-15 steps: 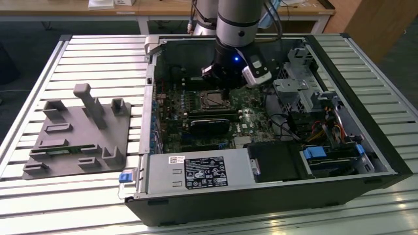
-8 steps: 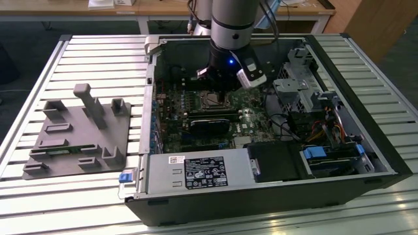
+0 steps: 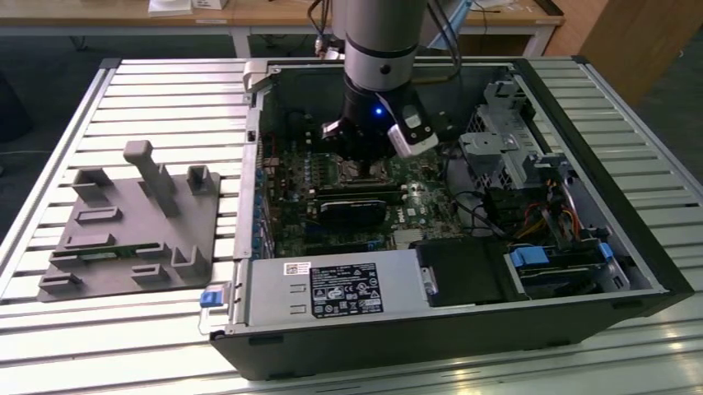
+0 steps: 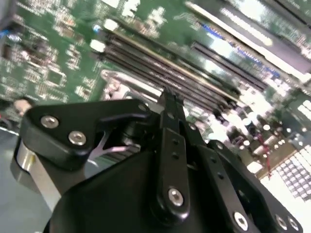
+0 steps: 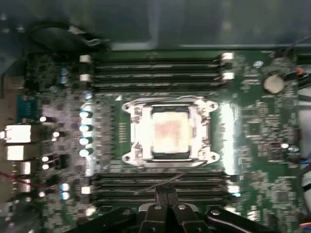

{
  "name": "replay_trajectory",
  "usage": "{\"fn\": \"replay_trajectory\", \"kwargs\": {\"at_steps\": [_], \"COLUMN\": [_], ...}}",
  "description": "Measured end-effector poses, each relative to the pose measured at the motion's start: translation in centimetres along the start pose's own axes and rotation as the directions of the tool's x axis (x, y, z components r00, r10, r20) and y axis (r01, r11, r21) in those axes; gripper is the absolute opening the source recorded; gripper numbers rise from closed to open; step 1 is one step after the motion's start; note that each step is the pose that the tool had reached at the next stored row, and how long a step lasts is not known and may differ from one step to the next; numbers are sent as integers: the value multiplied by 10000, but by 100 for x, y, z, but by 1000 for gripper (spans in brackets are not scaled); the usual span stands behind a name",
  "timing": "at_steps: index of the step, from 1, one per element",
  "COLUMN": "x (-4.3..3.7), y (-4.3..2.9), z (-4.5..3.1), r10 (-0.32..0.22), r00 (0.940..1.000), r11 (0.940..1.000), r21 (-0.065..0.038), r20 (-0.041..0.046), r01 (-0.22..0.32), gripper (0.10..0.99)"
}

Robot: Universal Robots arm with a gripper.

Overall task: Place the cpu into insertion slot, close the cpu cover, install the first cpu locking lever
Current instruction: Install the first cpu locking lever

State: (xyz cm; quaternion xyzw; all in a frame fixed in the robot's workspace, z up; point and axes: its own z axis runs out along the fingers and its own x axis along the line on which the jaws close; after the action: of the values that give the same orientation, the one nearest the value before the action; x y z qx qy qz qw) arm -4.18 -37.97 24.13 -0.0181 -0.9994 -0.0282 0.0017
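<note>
In the first wrist view the cpu (image 5: pixel 170 130) shows its dull tan face in the middle of the green board. The silver cpu cover (image 5: pixel 137 131) lies flat around it, over the insertion slot (image 5: pixel 170 156), of which only a dark edge shows. My gripper (image 5: pixel 167 193) hovers beside the socket over the memory slots, its black fingers pressed together and shut. A thin metal lever (image 5: pixel 160 182) runs slantwise just past the fingertips; I cannot tell whether it touches them. In the exterior view the gripper (image 3: pixel 357 160) hangs low inside the open computer case. The second wrist view has the shut fingers (image 4: pixel 171 109) above the board.
Memory slots (image 5: pixel 155 73) flank the socket on two sides. A black card (image 3: pixel 357 206) lies just in front of the socket, with the power supply (image 3: pixel 329 288) nearer. Drive bays and cables (image 3: pixel 549 247) fill the exterior view's right. A grey fixture plate (image 3: pixel 132 222) lies outside the case.
</note>
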Motion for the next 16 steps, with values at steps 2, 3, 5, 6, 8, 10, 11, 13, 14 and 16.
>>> {"fn": "replay_trajectory", "kwargs": {"at_steps": [2, 3, 5, 6, 8, 10, 11, 13, 14, 16], "x": [62, 70, 72, 72, 73, 73, 75, 92, 104, 125], "y": [-7, -9, -11, -12, -14, -21, -26, -41, -52, -71], "z": [16, 27, 58, 74, 101, 117, 122, 128, 131, 142], "r10": [-1, 0, -1, 2, 4, 4, 4, 5, 4, 3], "r00": [10000, 10000, 10000, 10000, 10000, 10000, 10000, 10000, 10000, 10000], "r11": [10000, 10000, 10000, 10000, 10000, 10000, 9999, 9996, 9994, 9992], "r21": [-2, -2, -1, -1, -10, -54, -108, -270, -339, -398], "r20": [1, 0, -2, -2, -4, -7, -9, -14, -16, -18], "r01": [1, 0, 1, -2, -4, -4, -4, -5, -4, -4], "gripper": [106, 106, 106, 106, 106, 106, 106, 106, 106, 106]}}
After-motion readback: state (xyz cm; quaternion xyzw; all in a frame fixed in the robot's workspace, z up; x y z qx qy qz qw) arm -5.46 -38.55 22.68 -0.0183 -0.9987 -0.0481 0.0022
